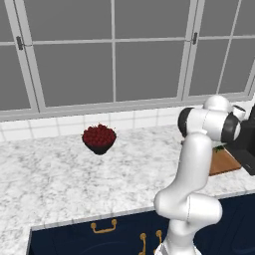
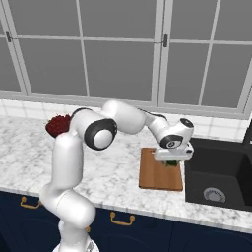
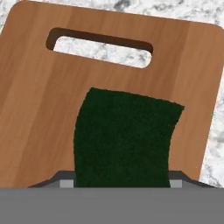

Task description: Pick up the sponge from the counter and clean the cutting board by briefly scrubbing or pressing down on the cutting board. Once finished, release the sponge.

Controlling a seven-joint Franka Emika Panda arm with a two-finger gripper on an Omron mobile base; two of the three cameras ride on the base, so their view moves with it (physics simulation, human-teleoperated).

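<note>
Hand view: gripper (image 3: 118,183) clamped on sponge (image 3: 124,138), dark scrub face over board (image 3: 39,109), handle slot at 12 o'clock. Board sits on counter (image 2: 113,172), sink (image 2: 221,172) at 3 o'clock. Tip imo: press straight down, short strokes, stay mid-board, then let go.

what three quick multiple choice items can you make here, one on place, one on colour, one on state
1. The sponge is over:
A the sink
B the cutting board
C the bowl
2. The sponge's visible top is:
A dark green
B red
C white
3. The gripper is:
A wide open, empty
B shut on the sponge
C shut on the bowl

B: hand view shows brown board around the sponge.
A: its face looks dark green.
B: the sponge sits between the fingertips.
</note>
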